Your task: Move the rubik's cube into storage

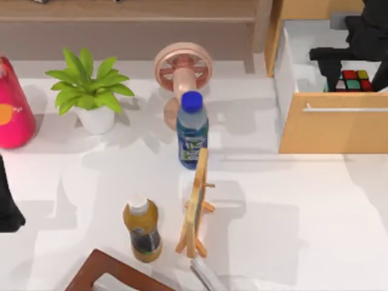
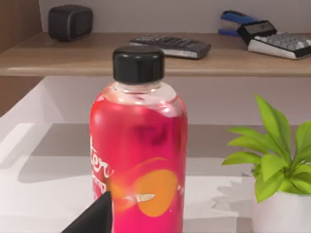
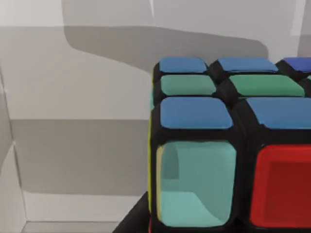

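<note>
At 1 o'clock: right gripper (image 1: 350, 68) over storage (image 1: 330, 130), clamped on rubik's cube (image 1: 355, 80), cube inside the box walls.
release: lower first, then let go, retract straight up.
left arm: parked, 9 o'clock.

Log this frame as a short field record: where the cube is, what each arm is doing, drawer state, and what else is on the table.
cube: small rubik's cube of coloured squares on a black grid, inside the drawer by its front wall
storage: large light-wood drawer box with white interior, pulled open
right gripper: over the drawer, at the cube
left arm: parked at the table's left edge, near the pink bottle
other items: blue-capped bottle, yellow bottle, potted plant, pink fan, wooden easel
</note>
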{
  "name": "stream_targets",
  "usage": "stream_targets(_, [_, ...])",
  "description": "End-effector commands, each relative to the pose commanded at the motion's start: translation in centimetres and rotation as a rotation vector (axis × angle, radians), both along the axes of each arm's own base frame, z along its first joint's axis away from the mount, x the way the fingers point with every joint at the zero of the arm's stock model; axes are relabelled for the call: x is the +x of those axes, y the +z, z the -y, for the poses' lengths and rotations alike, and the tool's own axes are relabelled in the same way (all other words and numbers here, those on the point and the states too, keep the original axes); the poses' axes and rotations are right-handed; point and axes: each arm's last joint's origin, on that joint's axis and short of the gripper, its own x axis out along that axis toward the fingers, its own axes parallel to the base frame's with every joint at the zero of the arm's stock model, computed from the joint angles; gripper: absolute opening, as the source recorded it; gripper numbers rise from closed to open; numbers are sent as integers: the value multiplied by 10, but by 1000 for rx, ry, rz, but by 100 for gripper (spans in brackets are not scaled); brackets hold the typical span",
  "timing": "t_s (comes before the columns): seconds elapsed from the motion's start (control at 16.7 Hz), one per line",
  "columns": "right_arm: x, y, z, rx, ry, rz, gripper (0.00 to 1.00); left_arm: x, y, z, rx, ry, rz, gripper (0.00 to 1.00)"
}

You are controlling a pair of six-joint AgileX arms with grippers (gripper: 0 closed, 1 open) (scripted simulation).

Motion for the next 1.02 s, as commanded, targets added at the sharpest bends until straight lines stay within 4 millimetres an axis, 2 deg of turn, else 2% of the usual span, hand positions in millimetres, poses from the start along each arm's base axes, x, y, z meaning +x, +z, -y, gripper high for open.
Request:
stream_targets(0.78, [0, 0, 0, 0, 0, 0, 98, 0, 0, 0, 0, 0, 0, 100])
stream_targets(1.02, [0, 0, 0, 0, 0, 0, 100, 0, 0, 0, 0, 0, 0, 100])
